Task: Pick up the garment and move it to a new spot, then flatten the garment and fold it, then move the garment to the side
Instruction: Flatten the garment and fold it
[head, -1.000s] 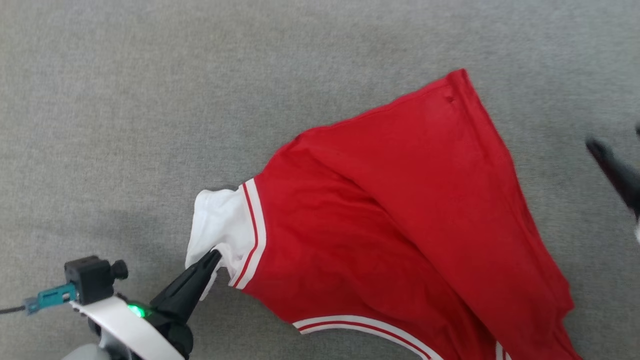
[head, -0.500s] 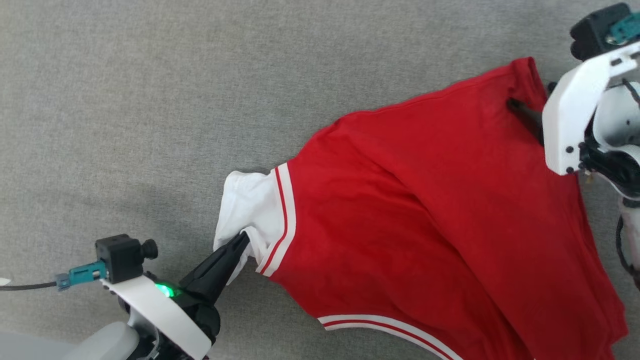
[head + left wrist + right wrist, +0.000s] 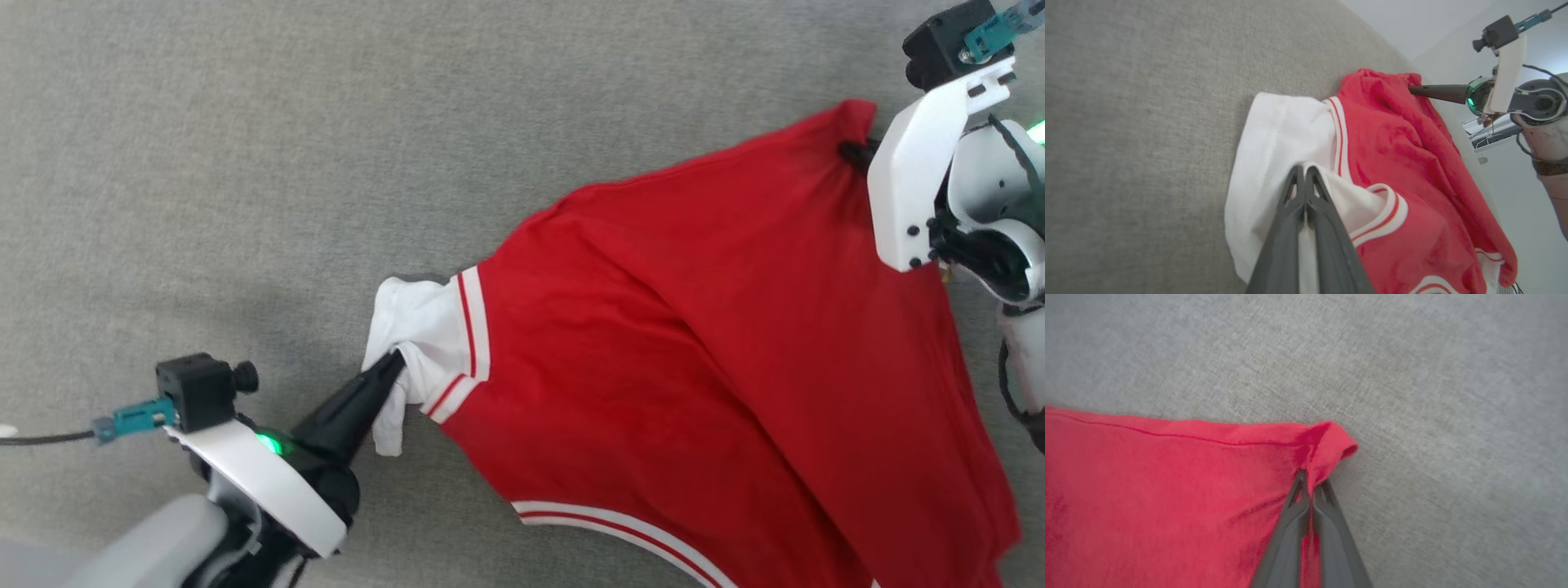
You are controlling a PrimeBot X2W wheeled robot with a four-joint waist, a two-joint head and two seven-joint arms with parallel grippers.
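Garment (image 3: 694,343) lies on grey fabric surface (image 3: 245,163), right of centre in head view, plain red side up, drawn between both grippers. Left gripper (image 3: 396,361) at lower left, fingers pressed together, pinching white sleeve (image 3: 424,327) just beside striped trim (image 3: 473,327). Right gripper (image 3: 851,152) at upper right, fingers closed on red hem corner (image 3: 1327,445) (cloth bunches into small fold at tips, clearest in right wrist view). Diagonal creases run across red body between the two pinch points.

Head camera looks down; close wrist views share the garment (image 3: 694,367)
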